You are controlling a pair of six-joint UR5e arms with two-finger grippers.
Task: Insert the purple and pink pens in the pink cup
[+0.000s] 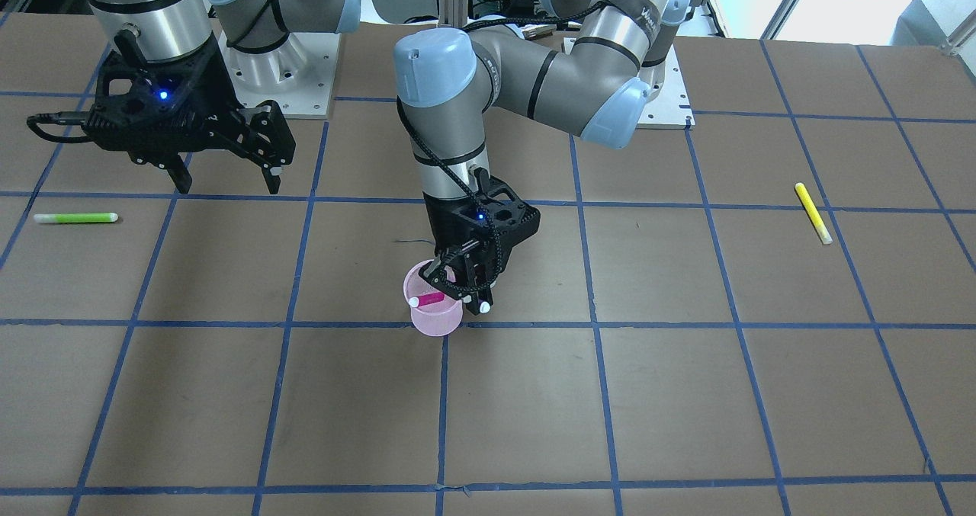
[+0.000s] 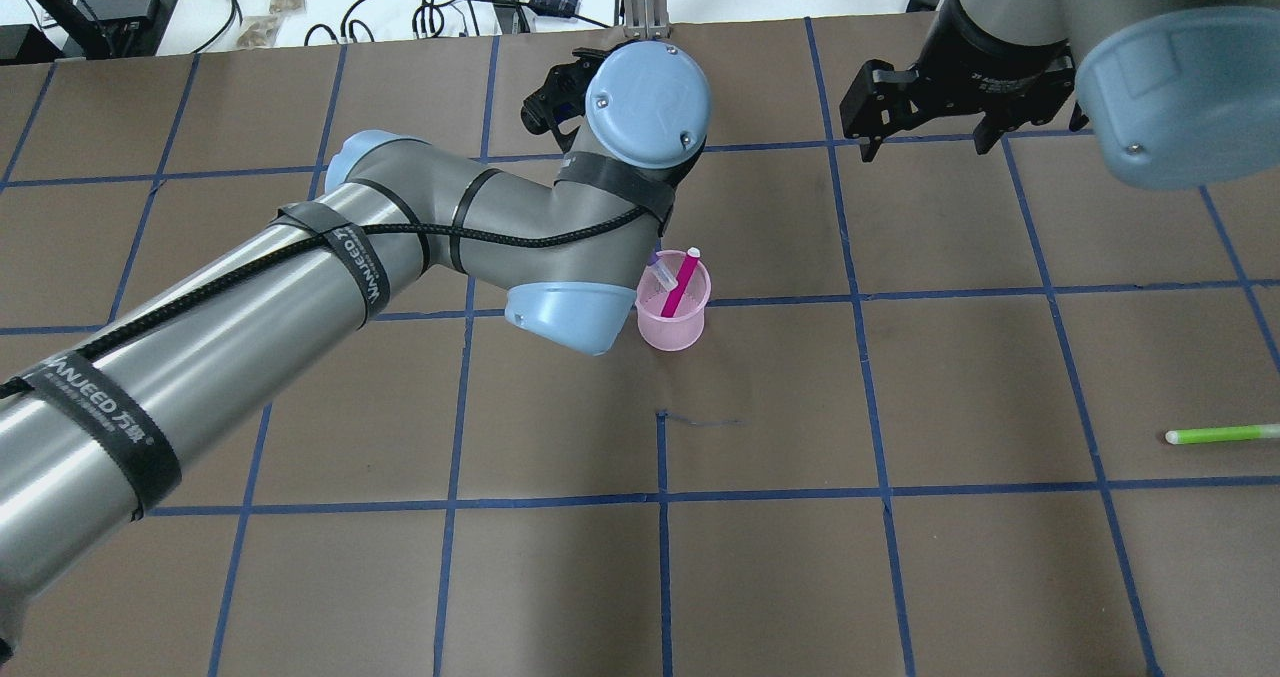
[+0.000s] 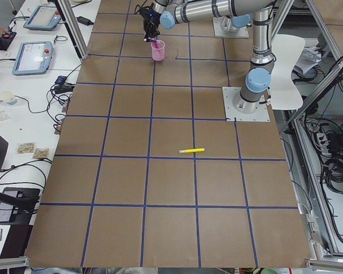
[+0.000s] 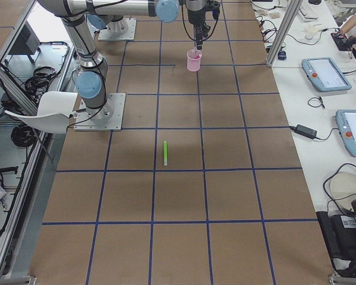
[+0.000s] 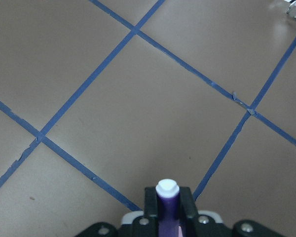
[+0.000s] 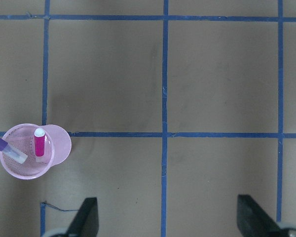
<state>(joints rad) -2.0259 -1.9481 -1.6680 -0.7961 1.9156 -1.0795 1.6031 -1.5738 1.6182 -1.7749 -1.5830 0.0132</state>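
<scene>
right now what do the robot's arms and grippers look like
Both the left arm and right arm are silver-grey tubes with pale blue joint caps. The left arm carries black straps with white lettering and a black braided cable. The left gripper and right gripper are black two-finger units, each with a small blue light.

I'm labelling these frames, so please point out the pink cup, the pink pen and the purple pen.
pink cup [image 2: 672, 333]: overhead view, its outer wall below the rim.
pink pen [image 2: 682, 282]: overhead view, mid-barrel.
purple pen [image 6: 1, 142]: right wrist view, purple barrel.
</scene>
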